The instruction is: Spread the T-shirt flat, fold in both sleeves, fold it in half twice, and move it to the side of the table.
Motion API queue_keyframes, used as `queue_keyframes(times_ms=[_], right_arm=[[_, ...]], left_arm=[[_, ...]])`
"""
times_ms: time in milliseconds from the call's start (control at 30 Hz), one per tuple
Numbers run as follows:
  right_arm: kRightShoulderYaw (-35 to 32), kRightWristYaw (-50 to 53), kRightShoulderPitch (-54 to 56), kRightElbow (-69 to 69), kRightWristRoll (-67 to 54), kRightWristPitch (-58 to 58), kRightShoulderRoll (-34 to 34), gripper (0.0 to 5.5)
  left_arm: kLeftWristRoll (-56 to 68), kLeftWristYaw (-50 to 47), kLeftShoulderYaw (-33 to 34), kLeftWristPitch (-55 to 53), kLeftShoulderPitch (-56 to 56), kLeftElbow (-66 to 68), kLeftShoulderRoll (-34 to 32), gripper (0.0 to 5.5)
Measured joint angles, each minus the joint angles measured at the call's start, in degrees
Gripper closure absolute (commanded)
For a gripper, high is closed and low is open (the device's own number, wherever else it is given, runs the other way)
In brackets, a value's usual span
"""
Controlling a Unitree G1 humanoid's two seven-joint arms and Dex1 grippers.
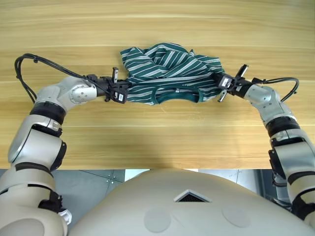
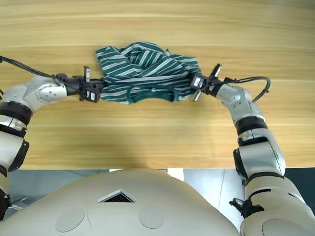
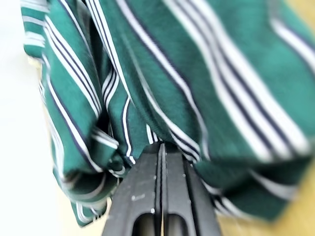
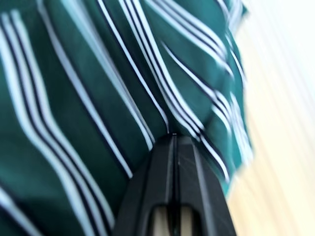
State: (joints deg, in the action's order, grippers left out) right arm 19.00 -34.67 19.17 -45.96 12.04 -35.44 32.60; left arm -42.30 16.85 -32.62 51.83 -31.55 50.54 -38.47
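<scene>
The left gripper [image 1: 122, 92] is seen pressed shut at the left edge of the T-shirt [image 1: 167, 69], with a fold of striped cloth pinched between its fingers [image 3: 142, 191]. The shirt, green with white and dark stripes, is found crumpled in a heap on the wooden worktop [image 1: 147, 137], well back from its near edge. The collar [image 1: 177, 96] is turned towards that edge. The right gripper [image 1: 220, 84] is likewise closed on the shirt's right edge.

Grey tiled floor [image 1: 93, 178] below.
</scene>
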Motion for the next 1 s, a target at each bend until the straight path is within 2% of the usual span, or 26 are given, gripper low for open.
queue_keyframes(times_ms=[67, 200, 367, 500, 633, 700, 800, 867, 900, 1000], right_arm=[[-0.1, -6.7, -4.2, 7.0, -5.6, 0.0, 0.0, 5.47], [-1.1, -15.5, -9.4, 17.9, -14.4, 1.8, 0.7, 5.50], [-4.0, -16.4, -9.9, 21.0, -17.0, 3.2, 0.4, 5.50], [-6.6, -14.2, -9.5, 21.0, -16.9, 4.0, 0.2, 5.50], [-8.1, -15.5, -10.0, 23.0, -17.8, 4.1, 1.3, 5.50], [-8.4, -16.8, -10.9, 24.6, -18.9, 4.3, 2.5, 5.16], [-8.8, -20.7, -14.8, 29.5, -20.2, 5.5, 5.3, 4.65], [-8.8, -23.1, -17.5, 33.8, -20.6, 6.8, 8.3, 4.33], [-8.8, -24.2, -19.0, 35.7, -20.7, 7.4, 9.6, 4.13], [-7.7, -25.6, -20.1, 37.8, -19.9, 8.9, 9.9, 3.59]], left_arm=[[-0.2, -3.1, 0.2, 0.4, 0.0, 0.1, 1.3, 5.50], [-1.3, -9.3, 0.4, 2.1, -1.2, 0.2, 2.7, 4.85], [-6.1, -17.8, 0.3, 2.9, -3.8, 0.2, 1.3, 4.25], [-5.9, -18.5, 0.4, 5.4, -4.5, 0.2, -1.0, 4.25], [10.0, -7.7, 0.7, 13.1, -0.3, -3.6, -4.1, 3.63], [20.4, -1.6, -1.1, 14.1, 3.3, -8.8, -7.1, 3.34], [42.8, 12.2, -6.4, 12.6, 11.2, -22.8, -16.4, 2.90], [52.1, 20.4, -7.8, 9.7, 15.7, -29.4, -21.8, 2.61], [55.5, 24.3, -8.0, 7.8, 17.8, -31.6, -24.0, 2.42], [56.5, 28.4, -6.8, 4.3, 19.9, -33.4, -23.9, 1.94]])
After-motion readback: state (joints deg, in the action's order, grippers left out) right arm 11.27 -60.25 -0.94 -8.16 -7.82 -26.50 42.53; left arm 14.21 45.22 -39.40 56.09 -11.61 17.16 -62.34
